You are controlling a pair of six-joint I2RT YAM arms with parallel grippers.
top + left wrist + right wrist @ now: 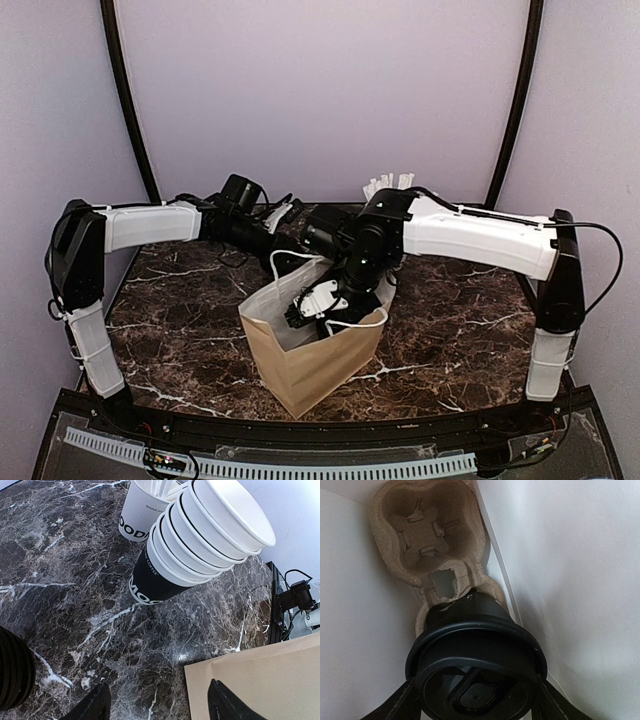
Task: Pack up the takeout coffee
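The right tool (476,681) is down inside the paper bag (310,370), which stands at the middle of the tabletop (60,580). Its two fingers press against the black lid at 3 and 9 o'clock, so it appears to be grasping the takeout coffee (475,650). The cup's base meets the near pocket of a pulp carrier (427,530) lying on the bag's floor, and the carrier's other pocket, at 12 o'clock from the cup, is empty. Whether the base sits fully down in its pocket cannot be told from here, and that is the main risk: if the cup is let go while perched on the rim, it could tip against the bag wall and spill. Squeezing at the lid could also loosen it. The bag is narrow around the wrist, and a white cord handle (355,322) hangs close to the arm, so a careless lift might snag it and drag or topple the bag. The left tool (159,705) is released and empty, hovering over the tabletop at 12 o'clock from the bag, near the pile of lidless cups (200,545) and the white cup of straws (137,515).
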